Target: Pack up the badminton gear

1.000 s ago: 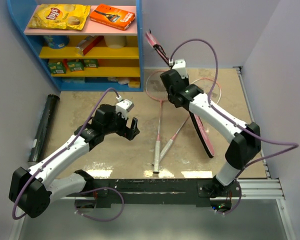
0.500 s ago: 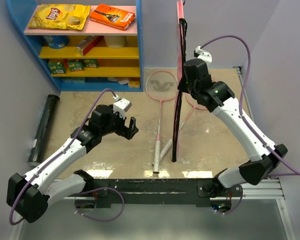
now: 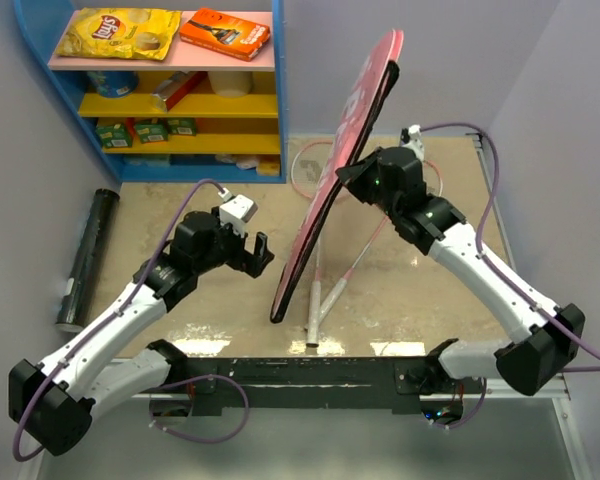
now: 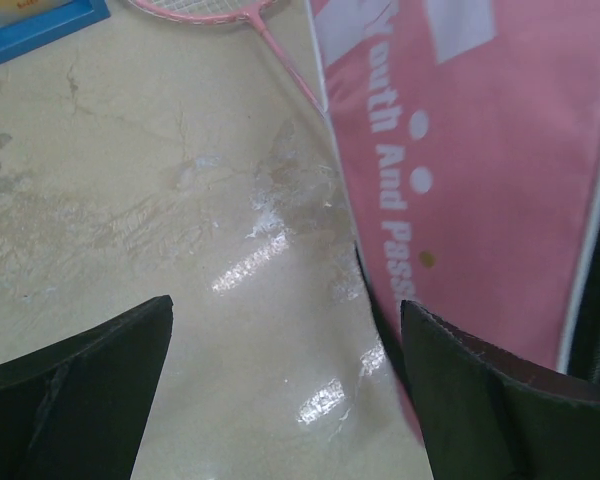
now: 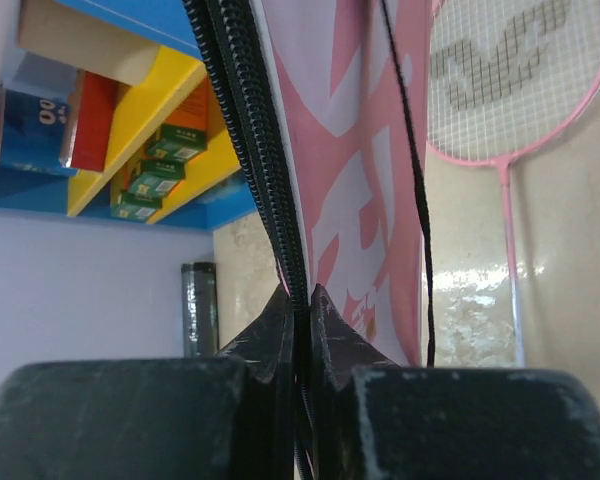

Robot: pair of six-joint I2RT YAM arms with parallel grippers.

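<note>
On my feed the pink bag (image 3: 332, 185) reads as matt cloth with flat white print. The zip (image 5: 248, 130) along its edge is coarse black plastic teeth. The table (image 3: 400, 300) looks like pale polished stone, glossy enough to throw glare patches, with faint scuffs. The left gripper (image 4: 287, 320) has fingers (image 4: 80, 400) of matt black plastic, lightly scratched. At one o'clock in the right wrist view, the racket (image 5: 500, 80) has a smooth pink frame and fine white string mesh. At nine o'clock on the table the tube (image 3: 85, 255) is dull black. At eleven the crisp packet (image 3: 120, 32) is shiny foil.
</note>
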